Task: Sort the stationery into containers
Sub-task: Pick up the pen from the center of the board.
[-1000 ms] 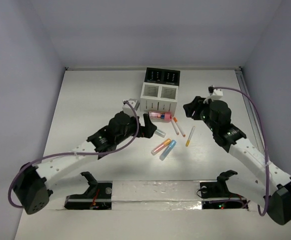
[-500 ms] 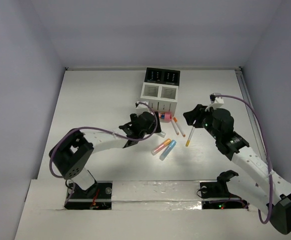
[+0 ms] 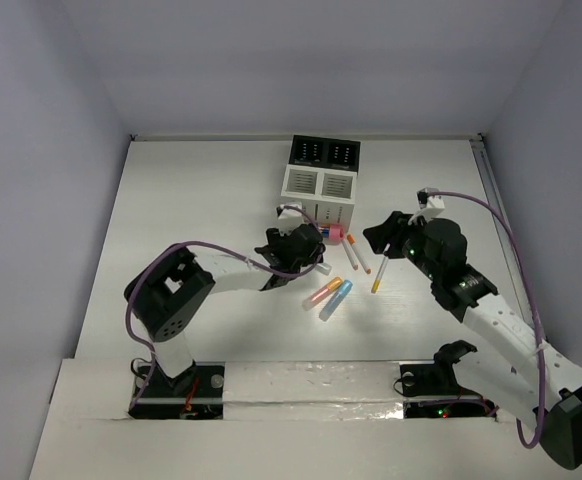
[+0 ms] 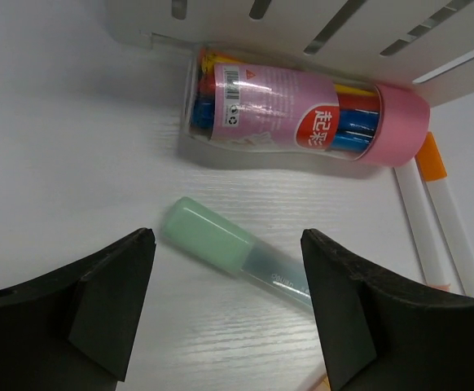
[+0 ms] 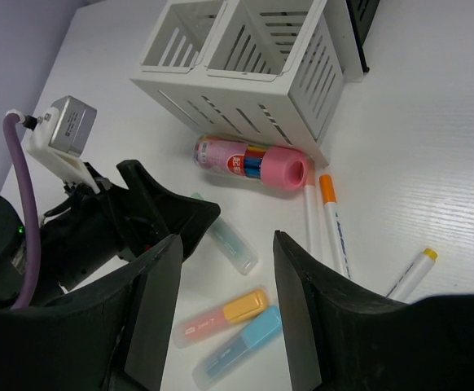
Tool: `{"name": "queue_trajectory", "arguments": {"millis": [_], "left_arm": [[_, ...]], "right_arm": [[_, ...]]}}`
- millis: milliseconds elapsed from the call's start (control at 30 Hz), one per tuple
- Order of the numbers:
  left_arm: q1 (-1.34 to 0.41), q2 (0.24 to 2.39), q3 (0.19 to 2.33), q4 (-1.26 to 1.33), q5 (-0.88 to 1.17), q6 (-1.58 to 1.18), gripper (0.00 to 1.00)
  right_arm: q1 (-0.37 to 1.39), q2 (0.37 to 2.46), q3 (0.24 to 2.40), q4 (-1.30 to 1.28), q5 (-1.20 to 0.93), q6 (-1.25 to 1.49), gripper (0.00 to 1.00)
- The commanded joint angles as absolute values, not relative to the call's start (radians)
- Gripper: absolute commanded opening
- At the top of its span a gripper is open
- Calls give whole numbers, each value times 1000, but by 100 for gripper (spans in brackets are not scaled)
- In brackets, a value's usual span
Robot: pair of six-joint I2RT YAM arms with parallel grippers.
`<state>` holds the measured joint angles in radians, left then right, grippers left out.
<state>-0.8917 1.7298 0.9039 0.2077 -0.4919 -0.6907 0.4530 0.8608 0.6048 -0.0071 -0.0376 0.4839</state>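
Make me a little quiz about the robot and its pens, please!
1. True or false: the left pincer is shut on the green marker.
2. Which thing lies closest to the white box? A) the pink tube B) the blue marker C) the yellow-tipped pen
3. Fill in: the white box has ___ compartments.

Key:
1. False. The pincer is open and the marker lies on the table between its fingers.
2. A.
3. Two.
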Motion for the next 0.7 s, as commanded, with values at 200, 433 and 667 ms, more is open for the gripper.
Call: {"name": "queue_trajectory", "arguments": {"millis": [200,433,667], "left_arm": [[-907,1790,980,192,-538,-698,62],[-907,1802,956,176,-577,-703,51],[-907,1830,950,152,-606,-670,24]], "right_arm": [[457,841,607,41,-57,486,55],[457,847,606,46,-58,489,55],[457,850,604,43,-51,486,55]]}}
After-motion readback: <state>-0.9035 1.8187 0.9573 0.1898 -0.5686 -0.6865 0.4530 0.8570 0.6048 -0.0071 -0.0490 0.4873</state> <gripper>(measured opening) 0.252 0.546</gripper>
